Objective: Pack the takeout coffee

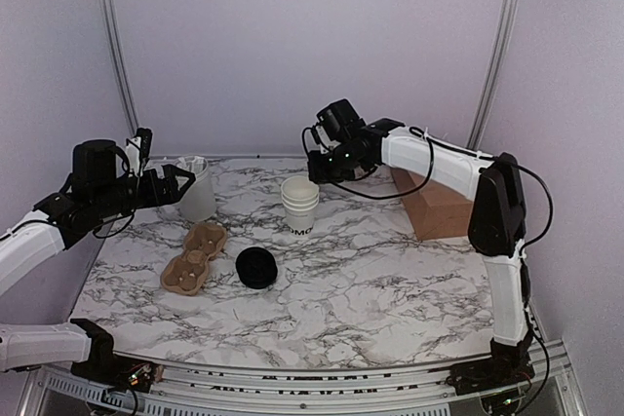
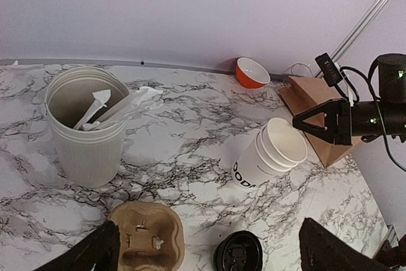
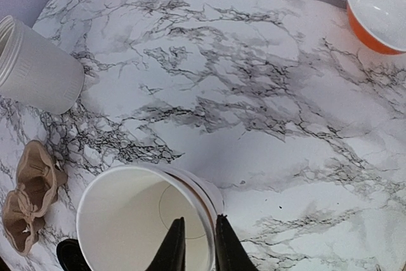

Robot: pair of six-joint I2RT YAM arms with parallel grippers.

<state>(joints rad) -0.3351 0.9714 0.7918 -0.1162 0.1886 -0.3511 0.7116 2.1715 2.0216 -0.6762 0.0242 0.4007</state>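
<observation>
Right hand [image 3: 199,218] is over the cup stack [image 1: 299,204]. One finger sits inside the top cup [image 3: 133,220] and one outside, straddling the rim and drawn close. I cannot tell if they bite the wall yet. Left hand [image 2: 208,233] is spread wide and empty, hovering near the ribbed tub [image 2: 82,144].

There is no lidded coffee in view. Its parts are apart: the cup is nested mid-tabletop [image 1: 390,280], and the black lid [image 1: 256,267] lies loose, near the stack on the left-arm side.

Risks, as I judge them:
- Nested paper cups tend to stick, so a lift may drag the second cup up or topple the stack.
- A thin wall pinched at one spot could buckle the rim out of round, and the lid might then seat badly.
- With a rim-only hold, the cup may swing or slip.

Materials:
- Cups are smooth white paper, tapered, with a rolled lip; black lettering shows on the lowest.
- The lid is a round disc of matte black plastic.
- The cup carrier [image 1: 195,256] is rough moulded pulp with rounded wells.
- The paper bag [image 1: 437,207] is stiff brown kraft (probably the packing target).
- The orange bowl [image 2: 252,72] is glossy.
- The tabletop is slick marble-print.
</observation>
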